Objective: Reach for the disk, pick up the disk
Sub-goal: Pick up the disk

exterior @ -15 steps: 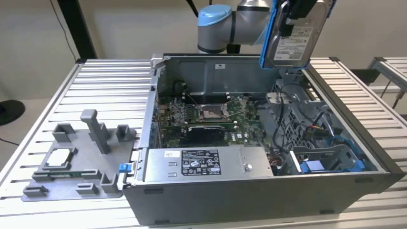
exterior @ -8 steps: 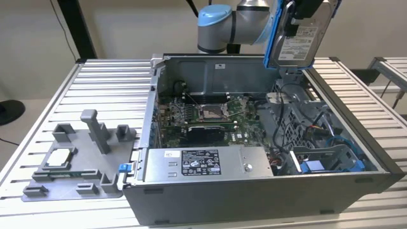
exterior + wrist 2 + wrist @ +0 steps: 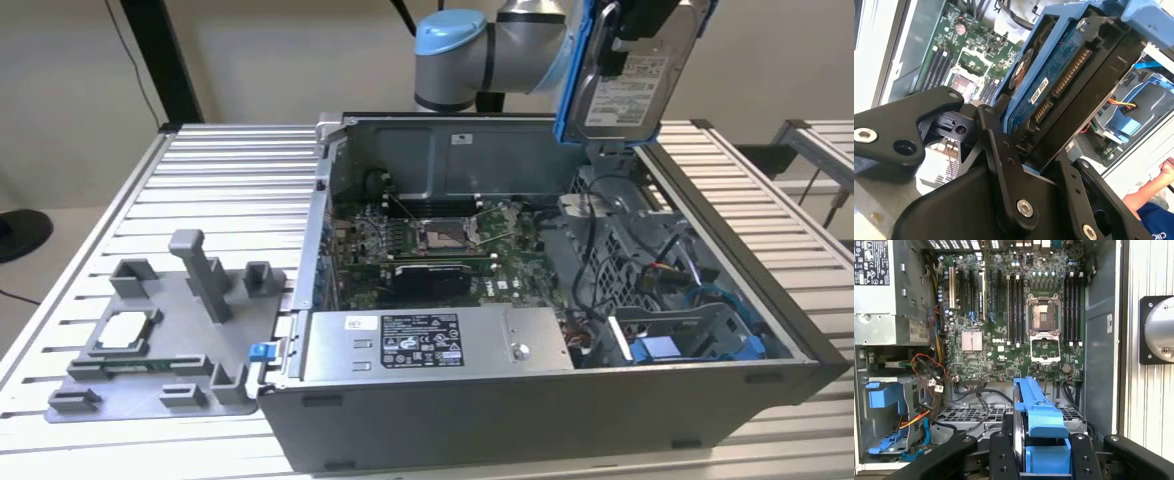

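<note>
The disk [image 3: 625, 95] hangs upright in the air over the far right corner of the open computer case, its white label facing the exterior camera and its blue bracket round the edges. My gripper [image 3: 622, 45] is shut on it from above. In the second wrist view the disk [image 3: 1064, 85] shows its blue circuit board and connector, clamped between black fingers [image 3: 999, 150]. Seen edge-on in the first wrist view, the disk [image 3: 1036, 412] sits in the gripper [image 3: 1038, 452], well above the motherboard.
The open computer case [image 3: 534, 400] holds a motherboard [image 3: 441, 245], a labelled silver power supply [image 3: 427, 345], cables and a blue drive bay [image 3: 667, 345]. A grey fixture [image 3: 160, 330] lies on the slatted table at the exterior view's left. A person's sleeve [image 3: 1154, 220] shows beside the case.
</note>
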Motion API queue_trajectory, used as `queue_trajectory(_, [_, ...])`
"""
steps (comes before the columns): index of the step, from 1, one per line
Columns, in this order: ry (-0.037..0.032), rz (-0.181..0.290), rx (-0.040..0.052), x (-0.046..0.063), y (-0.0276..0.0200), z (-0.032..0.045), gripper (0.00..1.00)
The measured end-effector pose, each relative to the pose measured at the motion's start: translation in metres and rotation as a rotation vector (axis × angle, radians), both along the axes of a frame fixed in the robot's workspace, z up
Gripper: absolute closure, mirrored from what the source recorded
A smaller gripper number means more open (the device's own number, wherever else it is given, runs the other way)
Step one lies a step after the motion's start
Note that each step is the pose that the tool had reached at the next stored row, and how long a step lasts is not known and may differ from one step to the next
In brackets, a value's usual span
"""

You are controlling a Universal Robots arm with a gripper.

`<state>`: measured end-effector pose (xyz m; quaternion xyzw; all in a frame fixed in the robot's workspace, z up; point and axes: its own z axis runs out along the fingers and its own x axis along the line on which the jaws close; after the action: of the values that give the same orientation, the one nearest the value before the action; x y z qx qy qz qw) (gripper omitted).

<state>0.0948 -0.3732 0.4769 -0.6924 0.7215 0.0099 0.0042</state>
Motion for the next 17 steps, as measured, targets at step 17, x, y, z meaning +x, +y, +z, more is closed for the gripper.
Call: queue_trajectory(17, [-0.0001, 0.000, 0.0001, -0.007, -0.0347, -0.0003, 1.00])
